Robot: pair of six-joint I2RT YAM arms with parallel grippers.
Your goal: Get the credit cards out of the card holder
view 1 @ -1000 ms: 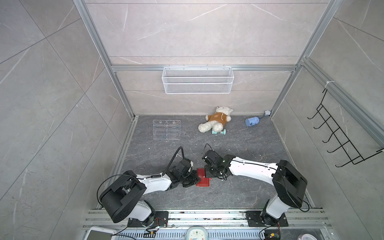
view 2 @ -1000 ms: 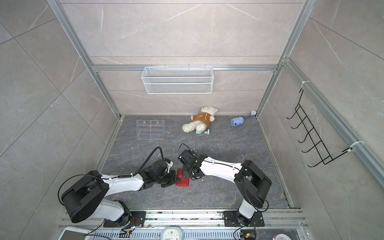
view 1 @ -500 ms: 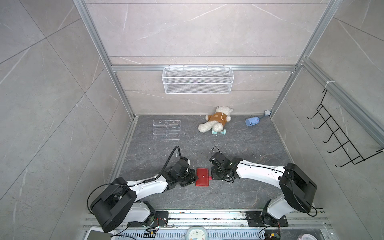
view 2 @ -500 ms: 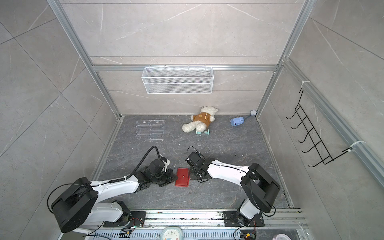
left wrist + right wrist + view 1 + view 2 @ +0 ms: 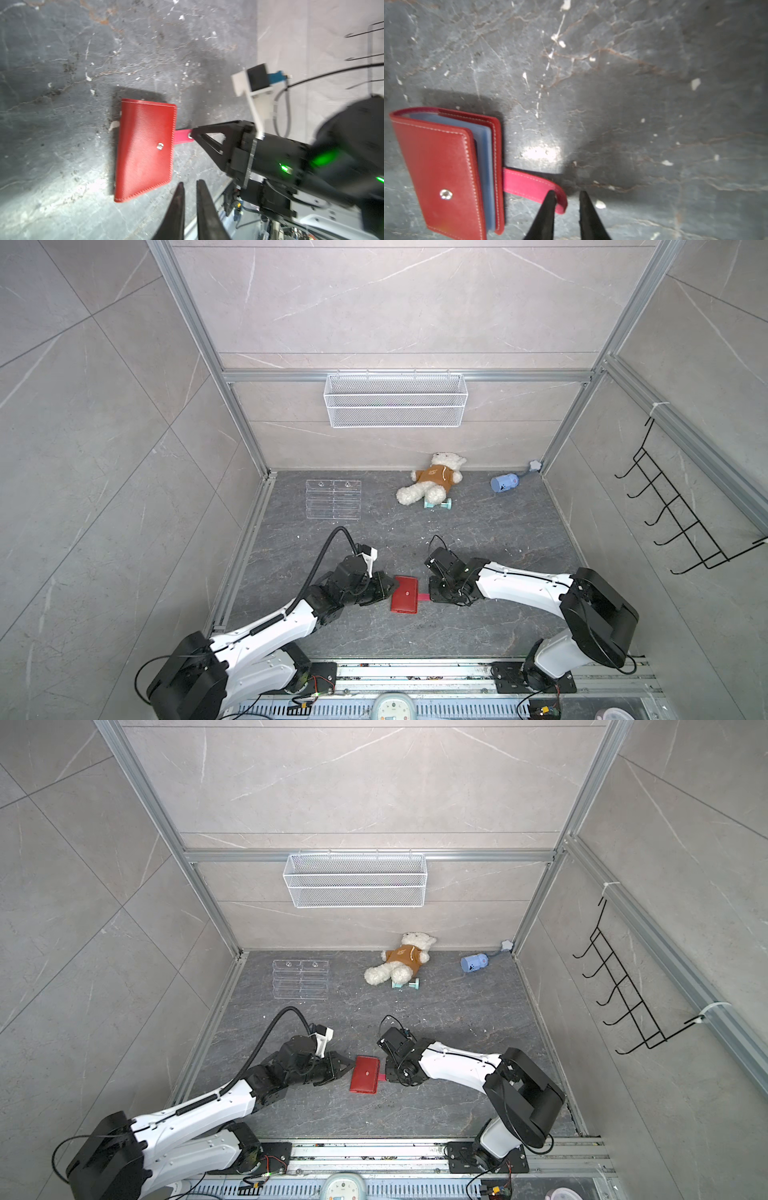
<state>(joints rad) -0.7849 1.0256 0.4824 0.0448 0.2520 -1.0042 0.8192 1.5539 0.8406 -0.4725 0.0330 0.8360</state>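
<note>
**Top views.** In both top views the card holder [image 5: 405,595] [image 5: 365,1075] lies flat on the dark floor [image 5: 457,531] near the front edge, between the two grippers. Its snap tab [image 5: 423,596] sticks out sideways, unfastened, and ends at the tips of the right gripper [image 5: 430,597]. The left gripper [image 5: 387,588] sits just beside the holder's opposite edge (contact cannot be told from here).

**Left wrist view.** The card holder [image 5: 145,149] lies cover up with its snap stud showing. The left gripper [image 5: 190,184] has its fingers [image 5: 178,207] narrowly parted with nothing between them, clear of the holder's corner. The right gripper [image 5: 194,133] touches the snap tab [image 5: 182,136] at its end.

**Right wrist view.** The cover of the card holder [image 5: 442,166] stands slightly lifted, and pale blue sleeves [image 5: 485,149] show at its edge. The right gripper [image 5: 566,194] is parted, with the curled end of the snap tab reaching into the gap. One fingertip [image 5: 550,199] rests against the tab [image 5: 529,185], which is between the jaws but not gripped.
</note>
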